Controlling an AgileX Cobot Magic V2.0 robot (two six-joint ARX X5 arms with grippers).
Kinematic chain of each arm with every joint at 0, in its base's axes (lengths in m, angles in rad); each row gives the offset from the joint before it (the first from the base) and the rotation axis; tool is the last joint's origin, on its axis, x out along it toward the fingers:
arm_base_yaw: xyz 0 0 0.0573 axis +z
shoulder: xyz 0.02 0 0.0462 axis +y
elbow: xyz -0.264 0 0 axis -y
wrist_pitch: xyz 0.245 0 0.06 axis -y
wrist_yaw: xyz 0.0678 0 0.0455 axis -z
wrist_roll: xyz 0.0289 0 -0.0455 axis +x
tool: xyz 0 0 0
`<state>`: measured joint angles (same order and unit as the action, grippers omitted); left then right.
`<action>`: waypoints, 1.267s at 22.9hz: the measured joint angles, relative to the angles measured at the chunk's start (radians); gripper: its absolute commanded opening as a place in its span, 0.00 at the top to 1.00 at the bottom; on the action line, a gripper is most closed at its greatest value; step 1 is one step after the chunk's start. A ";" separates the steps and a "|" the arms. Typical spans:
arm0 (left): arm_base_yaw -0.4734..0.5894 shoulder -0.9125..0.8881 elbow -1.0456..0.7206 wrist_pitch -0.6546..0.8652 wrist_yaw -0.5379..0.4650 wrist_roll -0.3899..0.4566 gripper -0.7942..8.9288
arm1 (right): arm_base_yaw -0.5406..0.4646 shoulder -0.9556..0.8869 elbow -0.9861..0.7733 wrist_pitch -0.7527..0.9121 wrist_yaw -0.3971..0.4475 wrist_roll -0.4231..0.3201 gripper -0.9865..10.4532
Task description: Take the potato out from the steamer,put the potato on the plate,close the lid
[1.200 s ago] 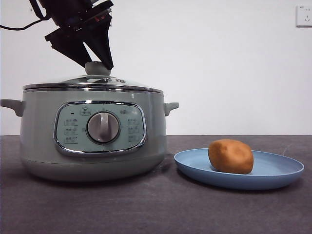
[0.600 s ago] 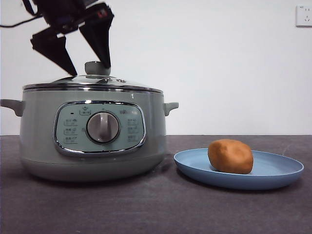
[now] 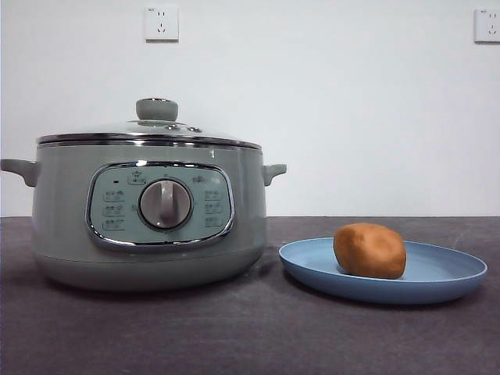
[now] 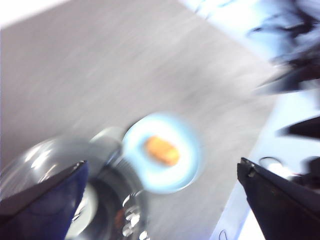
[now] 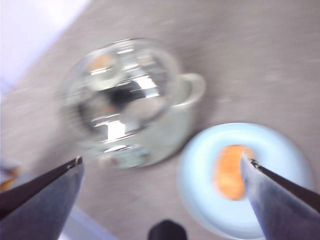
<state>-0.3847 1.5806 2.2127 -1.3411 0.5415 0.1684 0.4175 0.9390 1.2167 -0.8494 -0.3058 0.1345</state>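
Count on the bench: one steamer, one lid, one plate, one potato.

Steamer stands toward the left edge of the bench in the front view, control panel and single grey knob facing the camera, two side handles visible. Lid sits seated on the steamer rim, its green knob up.

Plate lies on the bench just beside the steamer, toward the right edge, not touching it as far as can be seen. Potato rests on the plate, left of its centre.

Two wall sockets behind.

Left gripper: high above the bench, fingers spread wide, holding nothing; view blurred.

Right gripper: likewise high above steamer and plate, fingers wide apart, nothing held; view blurred.

Neither arm shows in the front view.
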 measured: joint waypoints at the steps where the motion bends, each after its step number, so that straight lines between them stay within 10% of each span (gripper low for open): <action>1: -0.008 -0.018 0.010 0.000 0.001 0.013 0.41 | 0.000 0.000 0.000 0.000 -0.031 0.000 0.45; 5: -0.038 -0.037 0.017 0.000 -0.005 0.027 0.41 | 0.001 0.000 0.000 0.000 -0.037 0.000 0.48; 8: -0.039 -0.028 0.017 0.000 -0.034 0.031 0.97 | 0.001 0.000 0.000 -0.011 -0.032 -0.010 0.96; 29: -0.069 -0.027 0.017 0.000 -0.121 0.013 0.92 | 0.001 0.000 0.000 -0.078 -0.032 -0.097 0.93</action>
<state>-0.4534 1.5536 2.2295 -1.3411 0.4202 0.1818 0.4183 0.9390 1.2167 -0.9276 -0.3374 0.0376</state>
